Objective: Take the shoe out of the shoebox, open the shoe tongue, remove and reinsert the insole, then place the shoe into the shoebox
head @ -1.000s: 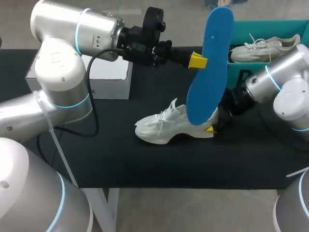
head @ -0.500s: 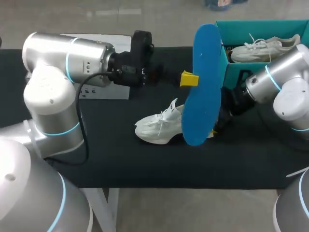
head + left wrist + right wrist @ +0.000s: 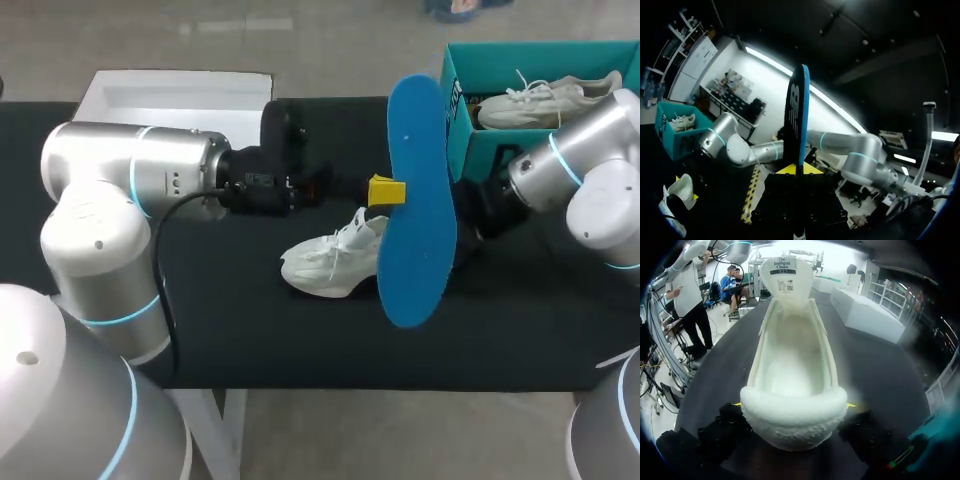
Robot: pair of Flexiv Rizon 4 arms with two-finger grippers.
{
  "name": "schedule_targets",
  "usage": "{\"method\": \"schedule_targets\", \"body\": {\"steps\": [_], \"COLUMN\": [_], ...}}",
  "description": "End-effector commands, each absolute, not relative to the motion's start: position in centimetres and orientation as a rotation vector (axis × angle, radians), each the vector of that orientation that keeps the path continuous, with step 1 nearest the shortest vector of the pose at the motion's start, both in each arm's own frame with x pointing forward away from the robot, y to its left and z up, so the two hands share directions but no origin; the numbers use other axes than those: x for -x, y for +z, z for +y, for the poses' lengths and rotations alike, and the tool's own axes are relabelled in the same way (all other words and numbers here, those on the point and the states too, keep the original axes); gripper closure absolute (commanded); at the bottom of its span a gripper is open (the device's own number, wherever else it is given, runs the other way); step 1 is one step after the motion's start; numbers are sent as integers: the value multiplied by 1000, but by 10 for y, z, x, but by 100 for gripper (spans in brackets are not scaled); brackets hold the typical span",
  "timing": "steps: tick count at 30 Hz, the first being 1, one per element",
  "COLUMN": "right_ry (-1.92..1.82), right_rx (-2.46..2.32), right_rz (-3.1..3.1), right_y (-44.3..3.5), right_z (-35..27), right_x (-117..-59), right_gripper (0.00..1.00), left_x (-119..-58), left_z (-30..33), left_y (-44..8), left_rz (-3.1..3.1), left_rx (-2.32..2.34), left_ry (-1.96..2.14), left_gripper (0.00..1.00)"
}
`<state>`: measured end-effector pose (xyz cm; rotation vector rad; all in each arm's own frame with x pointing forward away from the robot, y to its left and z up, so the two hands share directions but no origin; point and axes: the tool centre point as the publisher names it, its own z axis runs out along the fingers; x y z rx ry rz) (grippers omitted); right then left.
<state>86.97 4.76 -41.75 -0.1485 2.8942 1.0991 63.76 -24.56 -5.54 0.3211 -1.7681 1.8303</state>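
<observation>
1. far left on the table (image 3: pixel 250 340) sits a white box (image 3: pixel 180 95), just behind my left arm.
2. my left gripper (image 3: pixel 385 190) reaches in from the left, fingers closed on the edge of the blue insole (image 3: pixel 415 200). the insole stands upright in the air, clear of the shoe.
3. below it, near the middle of the table, the white shoe (image 3: pixel 325 268) lies outside the shoebox. my right wrist view shows its tongue lifted back and its inside bare.
4. my right gripper (image 3: pixel 794 407) is at the heel, hidden behind the insole from above. the heel fills the gap between its fingers, which seem to press it from both sides.
5. far right, the teal shoebox (image 3: pixel 480 150) holds a second shoe (image 3: pixel 540 100).
6. as i judge it, the shoe is out, the tongue is open and the insole is removed. putting the insole back in and boxing the shoe are left.
</observation>
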Motion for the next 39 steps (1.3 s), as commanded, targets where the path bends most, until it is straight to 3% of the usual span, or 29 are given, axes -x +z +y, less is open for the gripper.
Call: {"method": "schedule_targets", "body": {"steps": [1, 26, 39], "right_ry": [942, 16, -8], "right_rx": [149, -6, -73], "right_rz": [2960, 3035, 3079], "right_y": [-392, -318, -312], "right_z": [46, 55, 59], "right_x": [-867, -851, -851], "right_gripper": [0, 0, 0], "left_x": [-632, -626, -622], "left_z": [-242, -233, -233], "left_y": [-58, -61, -56], "left_rz": [-1744, -1749, -1748], "left_rx": [-346, -320, -283], "left_ry": [1860, 1846, 1842], "left_gripper": [100, 100, 100]}}
